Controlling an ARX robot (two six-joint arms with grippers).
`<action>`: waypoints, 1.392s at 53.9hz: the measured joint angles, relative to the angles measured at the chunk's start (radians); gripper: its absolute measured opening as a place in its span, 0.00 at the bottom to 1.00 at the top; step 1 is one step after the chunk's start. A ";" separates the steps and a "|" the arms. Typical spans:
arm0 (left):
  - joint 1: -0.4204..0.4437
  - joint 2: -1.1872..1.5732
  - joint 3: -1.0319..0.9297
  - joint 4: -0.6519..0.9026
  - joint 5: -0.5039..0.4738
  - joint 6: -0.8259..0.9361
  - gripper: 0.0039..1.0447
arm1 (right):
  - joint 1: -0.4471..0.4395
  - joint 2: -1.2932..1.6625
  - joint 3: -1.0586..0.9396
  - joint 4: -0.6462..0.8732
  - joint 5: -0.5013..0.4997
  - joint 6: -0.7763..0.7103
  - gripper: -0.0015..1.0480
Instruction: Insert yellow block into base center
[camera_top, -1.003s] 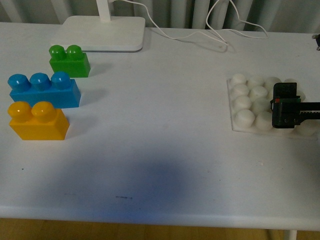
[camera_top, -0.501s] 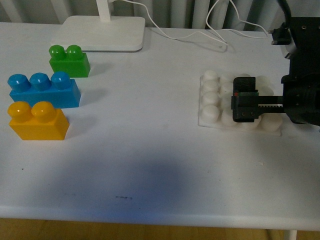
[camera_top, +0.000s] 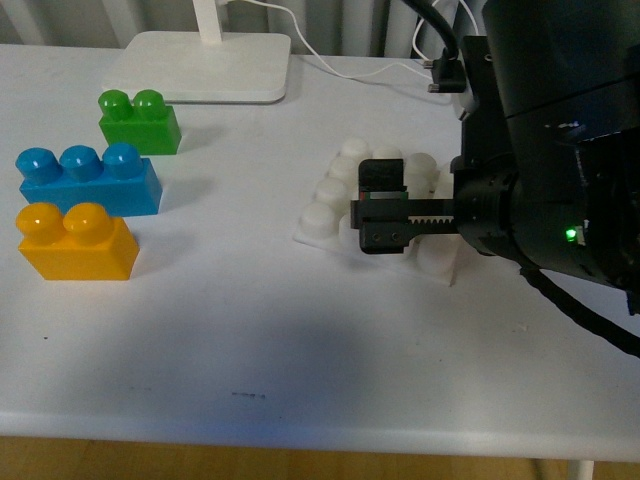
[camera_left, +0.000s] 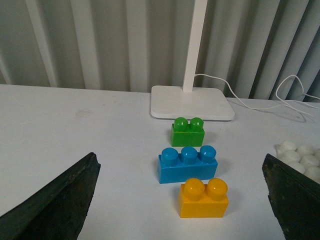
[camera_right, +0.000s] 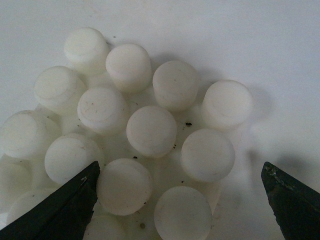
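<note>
Presently: right gripper (camera_top: 382, 208) low over the base (camera_top: 322, 220), spread wide. Its wrist view has the two dark fingertips (camera_right: 75, 210) well apart, the plate's studs between and beneath them, and a bare gap on one side. Open, then, clamping nothing. The base sits right of centre on the bench (camera_top: 300, 350), skewed a little to the bench edge, every stud in view bare.

Out of the front view: the left gripper (camera_left: 179, 157). Its wrist view shows both fingers far apart with nothing between them. Open also.

On the far left of the bench: the yellow block (camera_top: 78, 243), well apart from the right gripper and the base, bare bench between. Upright, two studs up, long axis running left–right across the robot's front. Just behind it the blue brick (camera_top: 88, 180), close or touching, cannot tell which. The green brick (camera_top: 139, 121) is further back, the lamp foot (camera_top: 205, 65) beyond.

Judgement: the left arm is the nearer. Its camera has the block straight ahead, in line between the fingers, long axis parallel to the line from finger to finger. As it stands, the fingers would close on the short ends. A wrist turn would take it across the narrow flanks instead, though the blue brick crowds the rear flank. The carry would then run rightward to the base's middle studs.
</note>
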 joint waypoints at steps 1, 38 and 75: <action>0.000 0.000 0.000 0.000 0.000 0.000 0.94 | 0.006 0.003 0.002 0.003 -0.001 0.000 0.91; 0.000 0.000 0.000 0.000 0.000 0.000 0.94 | 0.077 0.053 0.085 -0.017 -0.061 -0.099 0.91; 0.000 0.000 0.000 0.000 0.000 0.000 0.94 | -0.055 -0.122 0.126 -0.137 -0.105 -0.216 0.91</action>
